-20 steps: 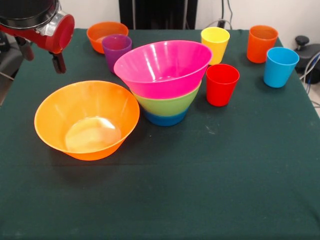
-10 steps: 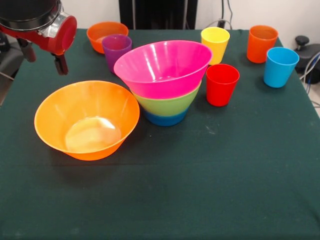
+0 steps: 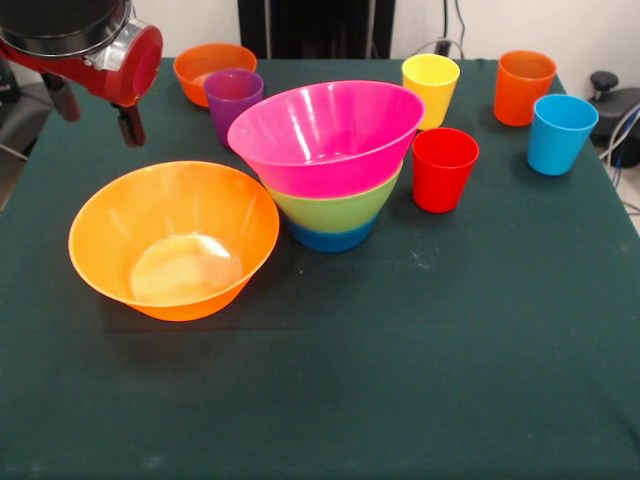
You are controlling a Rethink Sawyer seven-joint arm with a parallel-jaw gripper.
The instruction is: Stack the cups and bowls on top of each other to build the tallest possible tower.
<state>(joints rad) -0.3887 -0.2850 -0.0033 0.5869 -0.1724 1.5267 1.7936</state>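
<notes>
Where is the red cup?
In the front view the red cup stands upright on the table, just right of the stacked bowls and in front of the yellow cup.

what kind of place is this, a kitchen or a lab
Likely a robotics lab, not a kitchen: a red and black robot arm hangs over a dark green cloth-covered table, and loose cables trail beside it.

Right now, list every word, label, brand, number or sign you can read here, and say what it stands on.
None: no readable text anywhere in the front view.
The cups, such as the red cup, are plain.
The bowls, such as the large orange bowl and the pink bowl, are plain.
The gripper shows no lettering.
</notes>
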